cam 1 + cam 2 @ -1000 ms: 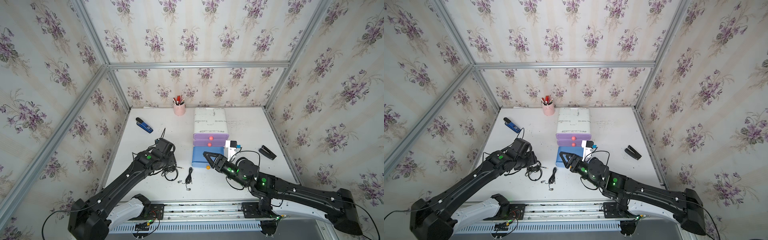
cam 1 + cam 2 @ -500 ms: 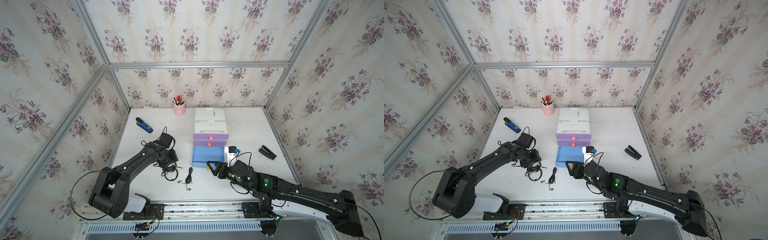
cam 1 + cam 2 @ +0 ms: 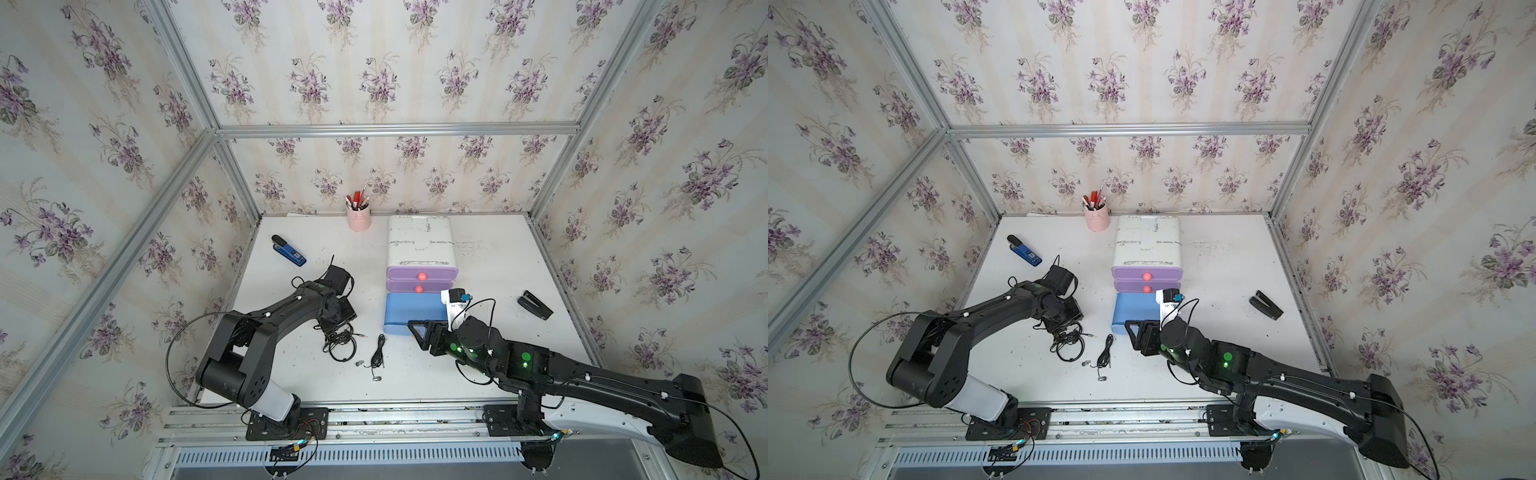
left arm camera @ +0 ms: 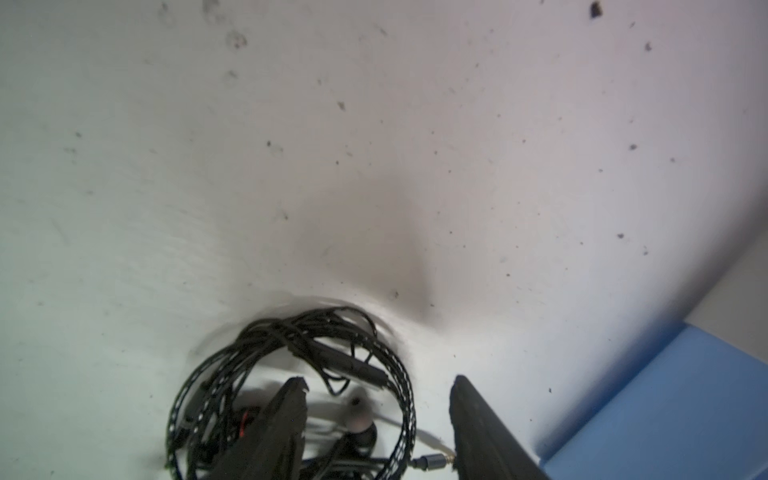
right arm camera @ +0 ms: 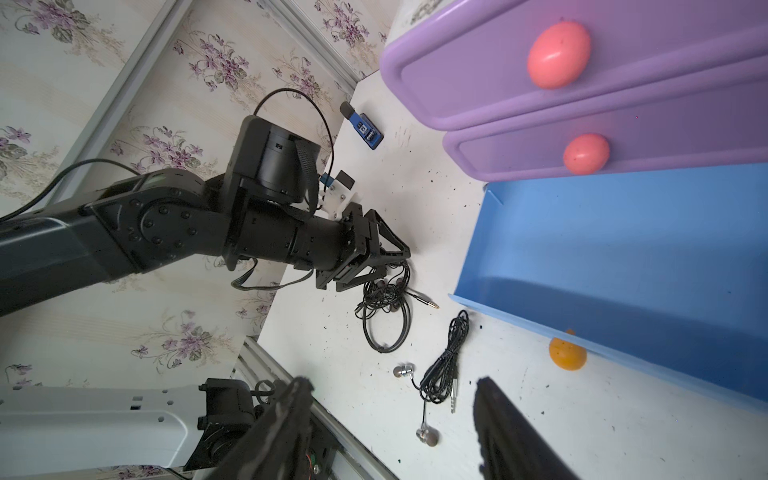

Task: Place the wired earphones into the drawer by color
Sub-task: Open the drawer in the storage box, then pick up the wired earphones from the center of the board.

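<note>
While the left arm rises from its base at the table's 7 o'clock edge, folds at the elbow and reaches toward 1 o'clock, its wrist tips down. In a top view the left gripper [image 3: 336,323] sits right over a loose tangle of black wired earphones [image 3: 341,345], at 8 o'clock from the middle of the white tabletop [image 3: 498,266]. A second set, black earphones with silver buds [image 3: 377,356], lies apart at its 3 o'clock side. The right arm stretches long and low from 5 o'clock toward 10 o'clock. Its right gripper [image 3: 416,332] hangs at the 6 o'clock edge of the light blue bottom drawer [image 3: 415,311], which stands out from the white plastic drawer unit [image 3: 419,239].

In a top view, the left gripper [image 3: 1061,325] again covers the tangle [image 3: 1069,347]. The second set [image 3: 1105,355] lies at 7 o'clock from the blue drawer [image 3: 1136,311], with the right gripper [image 3: 1134,332] close at its front.

From the left wrist, the left gripper [image 4: 378,380] is partly spread, straddling the tangle [image 4: 291,353]. One of its fingers [image 4: 286,419] lies over the coil, the other beside the plug, and nothing is pinched.

From the right wrist, the right gripper [image 5: 394,380] stands wide and holds nothing. The second set [image 5: 444,365] lies on the table beyond it, near the drawer's round orange knob [image 5: 567,353].
</note>
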Robot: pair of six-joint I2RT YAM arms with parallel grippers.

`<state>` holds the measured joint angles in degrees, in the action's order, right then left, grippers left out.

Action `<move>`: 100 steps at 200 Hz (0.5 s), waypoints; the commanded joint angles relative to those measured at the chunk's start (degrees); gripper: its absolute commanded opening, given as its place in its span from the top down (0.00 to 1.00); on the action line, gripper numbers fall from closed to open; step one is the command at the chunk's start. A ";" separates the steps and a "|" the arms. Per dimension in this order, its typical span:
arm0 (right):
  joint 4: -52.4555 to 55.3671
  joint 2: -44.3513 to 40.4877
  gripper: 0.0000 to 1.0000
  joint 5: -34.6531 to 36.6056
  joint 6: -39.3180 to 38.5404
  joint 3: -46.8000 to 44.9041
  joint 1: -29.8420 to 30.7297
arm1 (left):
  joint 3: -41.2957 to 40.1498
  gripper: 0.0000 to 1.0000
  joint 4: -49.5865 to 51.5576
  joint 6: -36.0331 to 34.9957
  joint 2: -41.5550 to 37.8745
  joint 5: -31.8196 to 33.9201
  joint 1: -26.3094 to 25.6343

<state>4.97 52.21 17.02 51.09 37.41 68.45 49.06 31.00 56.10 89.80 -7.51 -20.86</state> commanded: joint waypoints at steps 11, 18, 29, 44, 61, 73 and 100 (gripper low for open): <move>0.25 1.33 0.35 0.12 -3.70 2.91 -0.28 | -0.31 0.43 -1.74 1.47 1.73 1.97 0.25; 1.00 1.72 0.35 0.12 -4.28 3.87 -0.46 | -0.38 0.43 -2.05 1.64 2.15 2.05 0.25; 1.69 2.45 0.35 -0.11 -5.53 5.55 -0.90 | -0.28 0.43 -2.06 1.74 2.78 2.15 0.44; 2.62 3.41 0.35 -1.12 -6.82 7.36 -1.70 | 0.30 0.46 -2.06 1.42 3.56 2.35 0.48; 3.25 4.27 0.35 -2.02 -7.64 9.08 -2.48 | 1.09 0.58 -1.99 0.50 4.47 1.99 0.57; 3.43 4.56 0.35 -2.07 -7.97 9.80 -2.85 | 1.29 0.65 -1.99 -0.06 4.82 1.67 0.64; 3.39 4.52 0.35 -2.49 -8.02 10.06 -3.84 | 1.33 0.76 -2.17 -1.39 5.48 0.58 0.81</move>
<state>7.84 56.71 15.14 44.45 47.07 65.17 50.85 29.19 56.69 94.15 -5.78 -20.23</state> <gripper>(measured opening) 0.652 0.273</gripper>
